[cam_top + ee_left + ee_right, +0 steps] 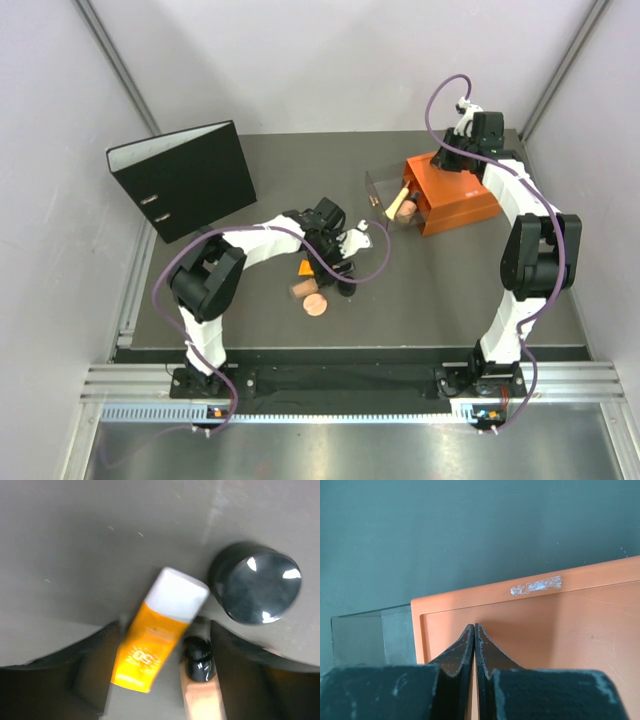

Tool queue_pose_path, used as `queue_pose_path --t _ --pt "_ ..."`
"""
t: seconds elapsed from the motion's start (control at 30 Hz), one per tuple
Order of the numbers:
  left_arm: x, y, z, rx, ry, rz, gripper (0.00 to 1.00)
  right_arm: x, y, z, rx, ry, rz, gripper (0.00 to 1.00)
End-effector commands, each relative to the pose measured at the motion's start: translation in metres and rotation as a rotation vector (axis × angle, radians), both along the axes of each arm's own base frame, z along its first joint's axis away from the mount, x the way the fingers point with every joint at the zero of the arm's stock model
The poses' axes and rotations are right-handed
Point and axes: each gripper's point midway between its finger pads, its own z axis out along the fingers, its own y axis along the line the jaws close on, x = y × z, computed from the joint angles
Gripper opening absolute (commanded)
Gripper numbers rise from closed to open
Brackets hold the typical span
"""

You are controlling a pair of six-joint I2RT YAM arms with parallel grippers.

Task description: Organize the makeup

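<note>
My left gripper (165, 630) is low over the table (450, 290) near its middle, fingers apart. The tube (150, 650) lies tilted in the gap, its pale cap pointing away from the wrist. I can't tell whether it touches the left finger. A bottle (200, 667) with a black cap shares the gap, just beside the right finger. The jar (257, 587) stands just past the right fingertip, near the tube's cap. The compact (316, 304) lies on the near side of the wrist, well in from the table's front edge.

My right gripper (474, 627) has its fingers pressed together, tips over the top of the box (460, 195) close to its edge. A clear tray (370, 635) juts out below that edge and holds tan pieces. The box sits far right and the binder (185, 178) far left. Bare table runs between the left gripper and the box, and along the front right.
</note>
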Motion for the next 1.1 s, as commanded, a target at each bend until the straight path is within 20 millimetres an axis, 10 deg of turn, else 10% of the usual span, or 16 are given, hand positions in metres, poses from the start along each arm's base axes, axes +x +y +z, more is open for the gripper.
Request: queue_pose_path --t 0.0,0.17,0.43,0.67,1.07 --pt "0.022 -0.007 -0.009 0.029 -0.055 0.026 0.65 -0.050 -0.014 -0.093 -0.058 0.339 -0.020 0.00" --pt "0.036 -0.011 -0.022 0.068 -0.044 0.065 0.21 -0.050 -0.014 -0.094 -0.060 0.342 -0.021 0.00" --pt "0.051 -0.017 -0.004 0.057 -0.091 0.089 0.01 -0.051 -0.014 -0.093 -0.059 0.341 -0.019 0.00" --pt "0.069 -0.013 0.036 0.034 -0.185 0.148 0.00 -0.048 -0.013 -0.093 -0.058 0.339 -0.016 0.00" --pt "0.123 -0.033 0.164 -0.148 -0.461 0.269 0.00 -0.049 -0.011 -0.095 -0.047 0.347 -0.012 0.00"
